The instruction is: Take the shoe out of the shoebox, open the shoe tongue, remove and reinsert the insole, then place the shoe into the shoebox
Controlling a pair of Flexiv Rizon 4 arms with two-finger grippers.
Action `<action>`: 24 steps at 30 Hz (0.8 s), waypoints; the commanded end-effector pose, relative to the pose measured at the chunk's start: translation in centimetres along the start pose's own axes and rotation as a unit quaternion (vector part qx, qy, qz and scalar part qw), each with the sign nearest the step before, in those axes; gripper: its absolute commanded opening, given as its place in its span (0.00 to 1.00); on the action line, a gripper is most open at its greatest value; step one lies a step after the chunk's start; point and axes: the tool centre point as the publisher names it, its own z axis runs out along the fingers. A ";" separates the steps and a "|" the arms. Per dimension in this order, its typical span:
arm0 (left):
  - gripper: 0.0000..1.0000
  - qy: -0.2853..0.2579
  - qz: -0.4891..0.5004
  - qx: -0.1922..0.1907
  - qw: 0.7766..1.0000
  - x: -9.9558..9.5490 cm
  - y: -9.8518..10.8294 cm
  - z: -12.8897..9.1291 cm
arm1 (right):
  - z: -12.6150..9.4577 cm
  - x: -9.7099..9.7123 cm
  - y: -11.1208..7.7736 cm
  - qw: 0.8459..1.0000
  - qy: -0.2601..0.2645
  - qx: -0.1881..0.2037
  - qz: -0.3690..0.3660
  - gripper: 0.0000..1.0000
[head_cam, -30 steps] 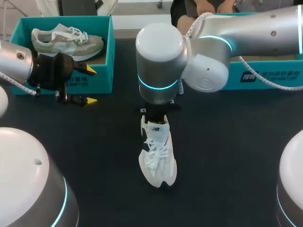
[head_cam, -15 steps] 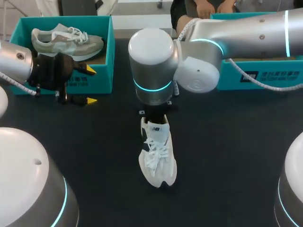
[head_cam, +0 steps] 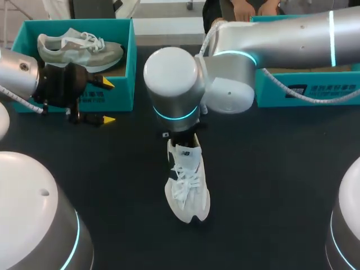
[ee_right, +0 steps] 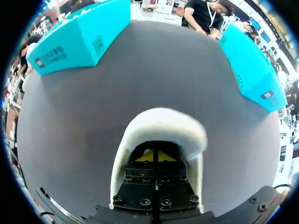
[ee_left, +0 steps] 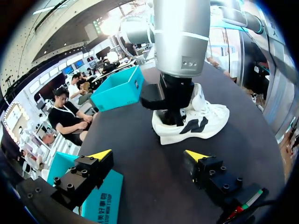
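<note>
One arm is moving: the right arm is swinging leftward above the white shoe, which is lying unmoved mid-table outside the boxes; the right gripper is staying inside the heel, tips pressed together, probably seeking the insole. The left gripper is hanging spread wide.

White shoe with dark side panels, laced, upright on its sole on the table. Its heel collar surrounds the tips of my right gripper, toe pointing away. Teal shoebox stands well apart from that gripper.
</note>
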 end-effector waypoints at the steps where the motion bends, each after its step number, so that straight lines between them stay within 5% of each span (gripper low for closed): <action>1: 1.00 0.000 0.000 -0.002 1.000 0.1 -0.1 0.0 | 1.3 0.6 0.0 1.000 0.000 0.012 0.002 0.00; 10: 1.00 0.000 0.000 -0.002 1.000 0.1 -0.1 0.0 | -4.6 -0.7 -1.6 0.993 0.009 0.108 0.036 0.00; 24: 1.00 0.000 0.000 -0.002 1.000 0.1 -0.1 0.0 | -6.9 0.2 -4.7 0.976 0.020 0.204 0.066 0.00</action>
